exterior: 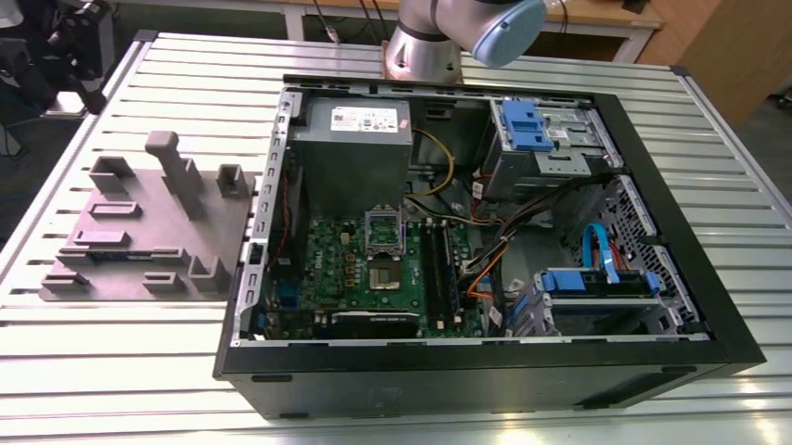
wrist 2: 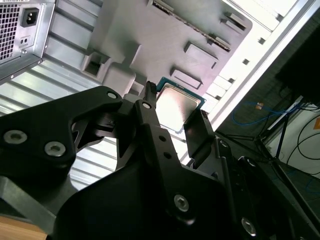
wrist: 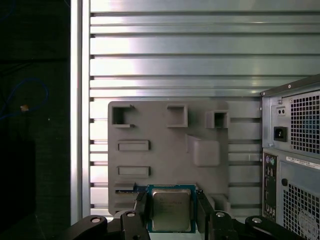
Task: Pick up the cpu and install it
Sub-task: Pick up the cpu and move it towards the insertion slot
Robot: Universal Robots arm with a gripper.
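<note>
The cpu (wrist: 171,210) is a flat square chip with a shiny metal top and a green-blue rim. It sits between the two black fingers of my gripper (wrist: 171,201), which is shut on its opposite edges. In the second wrist view the cpu (wrist 2: 178,104) shows again in my gripper (wrist 2: 175,109), with one finger (wrist 2: 150,107) on each side. I hold it well above the grey holder block (wrist: 165,150). In the exterior view the motherboard's dark socket (exterior: 386,272) lies inside the open computer case (exterior: 693,278), its metal frame (exterior: 382,225) tilted up.
The grey holder block (exterior: 148,232) with upright posts lies on the slatted metal table (exterior: 495,56), at the exterior view's left of the case. Inside the case are a power supply (exterior: 352,130), blue drive bays (exterior: 532,130), loose cables (exterior: 495,250) and memory sticks (exterior: 440,269). The arm's elbow (exterior: 470,28) hangs over the table's far edge.
</note>
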